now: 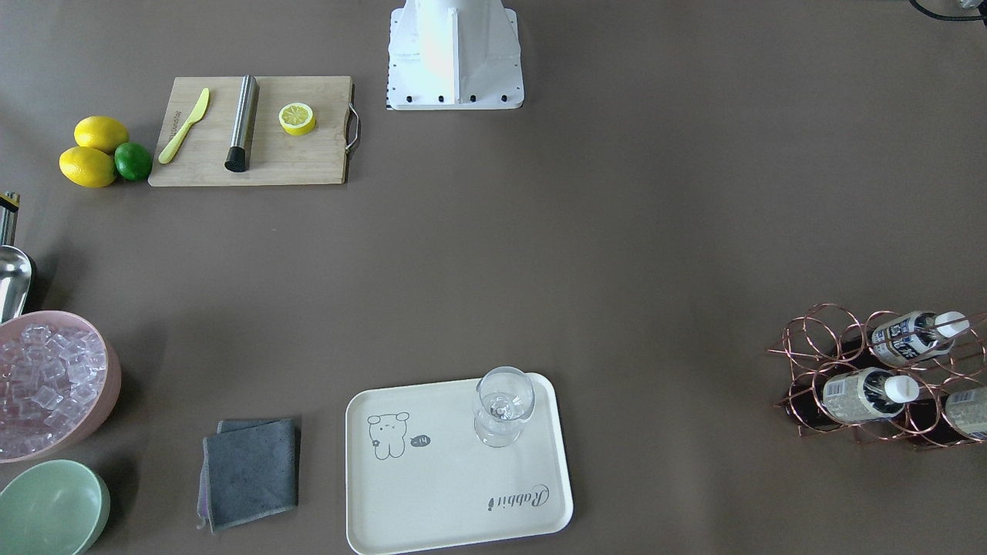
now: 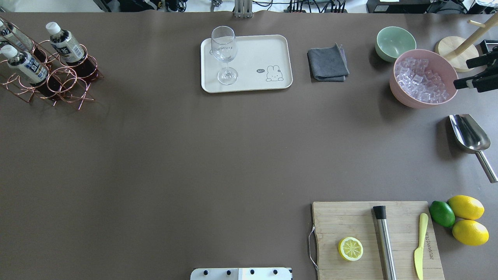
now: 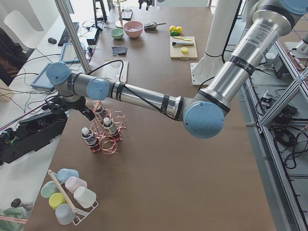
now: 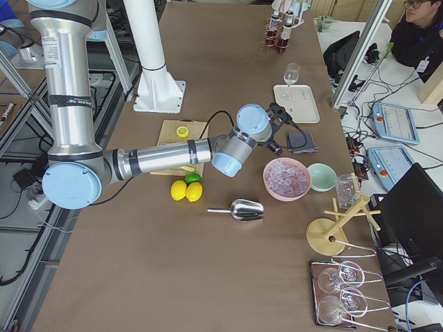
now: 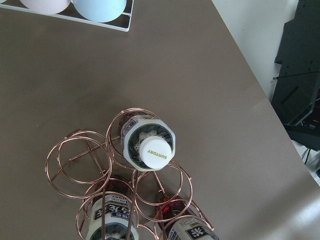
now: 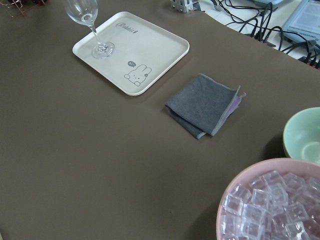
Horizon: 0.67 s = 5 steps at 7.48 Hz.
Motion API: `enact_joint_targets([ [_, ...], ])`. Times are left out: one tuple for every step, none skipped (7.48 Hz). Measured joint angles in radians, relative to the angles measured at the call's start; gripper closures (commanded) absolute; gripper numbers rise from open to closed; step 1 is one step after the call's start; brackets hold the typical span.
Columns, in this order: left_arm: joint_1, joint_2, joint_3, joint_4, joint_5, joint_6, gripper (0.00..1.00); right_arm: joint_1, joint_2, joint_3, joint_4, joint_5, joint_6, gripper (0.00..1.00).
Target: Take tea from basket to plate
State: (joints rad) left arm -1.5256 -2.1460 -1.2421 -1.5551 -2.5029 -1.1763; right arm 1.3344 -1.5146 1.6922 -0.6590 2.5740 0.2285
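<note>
Tea (image 5: pixel 150 146) stands in the basket (image 5: pixel 75 161), your left tool (image 3: pixel 85 111) just beside it, its grip wide open and empty. Well apart from the basket lies the plate (image 2: pixel 253 50); farther off, your right tool (image 2: pixel 465 73) hangs, fingers spread.

"SUNTORY" on tea cap (image 5: pixel 155 154), "Rabbit" on plate (image 1: pixel 432 501)

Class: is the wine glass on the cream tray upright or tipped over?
Upright: the wine glass stands on its foot on the tray, bowl uppermost.
</note>
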Motion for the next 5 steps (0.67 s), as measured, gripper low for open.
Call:
enact_joint_targets([
  [0.005, 0.001, 0.006, -0.002, 0.000, -0.029, 0.02, -0.036, 0.031, -0.009, 0.039, -0.011, 0.020, 0.00],
  [-0.004, 0.004, 0.008, 0.002, -0.006, -0.038, 0.02, -0.064, 0.058, -0.009, 0.060, -0.019, 0.057, 0.00],
  [-0.011, 0.007, 0.008, 0.007, -0.017, -0.040, 0.02, -0.094, 0.089, -0.004, 0.083, -0.032, 0.106, 0.00],
  [-0.014, 0.008, 0.009, 0.015, -0.029, -0.044, 0.02, -0.115, 0.106, 0.007, 0.098, -0.057, 0.201, 0.00],
  [-0.013, 0.007, 0.009, 0.039, -0.040, -0.053, 0.02, -0.140, 0.113, 0.014, 0.114, -0.078, 0.279, 0.00],
])
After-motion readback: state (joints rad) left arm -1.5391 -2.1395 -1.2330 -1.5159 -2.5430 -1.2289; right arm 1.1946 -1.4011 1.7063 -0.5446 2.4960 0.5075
